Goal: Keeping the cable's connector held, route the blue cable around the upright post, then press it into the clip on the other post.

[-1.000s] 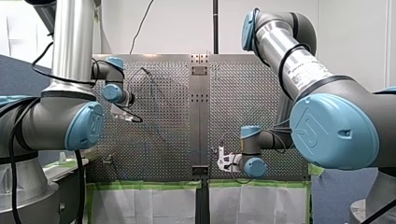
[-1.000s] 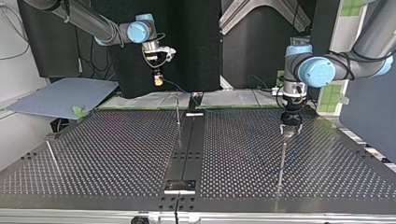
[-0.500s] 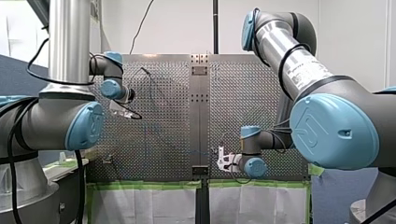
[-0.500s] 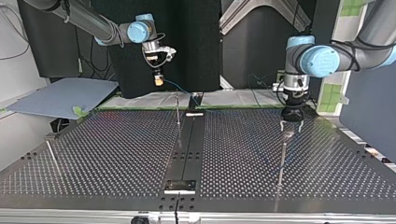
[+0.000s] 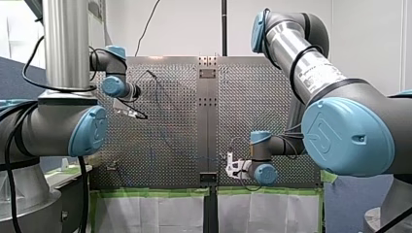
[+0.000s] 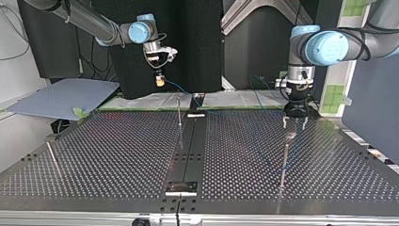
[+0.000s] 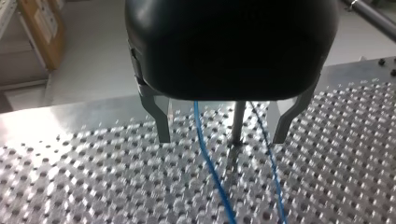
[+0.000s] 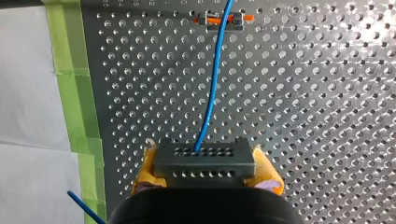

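Robot's right jaws are clenched on the dark grey perforated connector block, yellow pads on either side. This anchors the cable end so slack can't run back. The thin blue cable leaves the block's face and runs out over the perforated metal table towards a small metal-and-orange fitting.

The left jaws are released: bare metal fingers spread wide, gripping nothing. They straddle the thin upright metal post. The cable passes just beside the post, and a second blue run shows on its other side. The open straddle reads as a let-go after pressing, not a carry. Can't tell whether the cable is seated in the clip at the post's head.

Versus 1 s ago, top view: the left jaws were down at the post's head and are now slightly higher, still straddling it. Right arm and connector are unchanged. Clip step is probably done, seating unverified.
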Robot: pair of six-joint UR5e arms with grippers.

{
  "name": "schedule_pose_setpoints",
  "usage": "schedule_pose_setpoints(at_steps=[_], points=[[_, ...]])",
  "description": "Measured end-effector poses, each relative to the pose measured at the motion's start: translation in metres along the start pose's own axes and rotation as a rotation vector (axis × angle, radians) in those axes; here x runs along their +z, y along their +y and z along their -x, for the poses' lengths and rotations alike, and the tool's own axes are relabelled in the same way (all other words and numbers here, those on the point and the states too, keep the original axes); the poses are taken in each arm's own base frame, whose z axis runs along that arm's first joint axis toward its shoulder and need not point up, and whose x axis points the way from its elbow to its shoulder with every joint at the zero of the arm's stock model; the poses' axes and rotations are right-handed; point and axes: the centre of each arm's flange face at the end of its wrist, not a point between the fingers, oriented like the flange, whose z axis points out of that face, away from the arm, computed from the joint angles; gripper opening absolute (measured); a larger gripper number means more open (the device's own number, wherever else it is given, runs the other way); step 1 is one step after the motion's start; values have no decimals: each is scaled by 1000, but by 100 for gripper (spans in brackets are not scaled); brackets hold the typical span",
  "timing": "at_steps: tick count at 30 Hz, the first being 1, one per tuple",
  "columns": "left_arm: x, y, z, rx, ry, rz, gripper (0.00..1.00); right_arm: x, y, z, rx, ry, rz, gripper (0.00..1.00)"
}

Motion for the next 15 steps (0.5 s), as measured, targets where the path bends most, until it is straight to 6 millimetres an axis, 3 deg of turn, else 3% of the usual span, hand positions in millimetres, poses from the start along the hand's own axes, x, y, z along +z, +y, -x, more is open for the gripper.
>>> schedule_pose_setpoints(at_steps=[11,15], points=[[-27,-31,-3,77,10,1,99,0,0,0,2,-2,0,0],[-34,-33,-7,114,25,22,99,0,0,0,5,-1,1,0]])
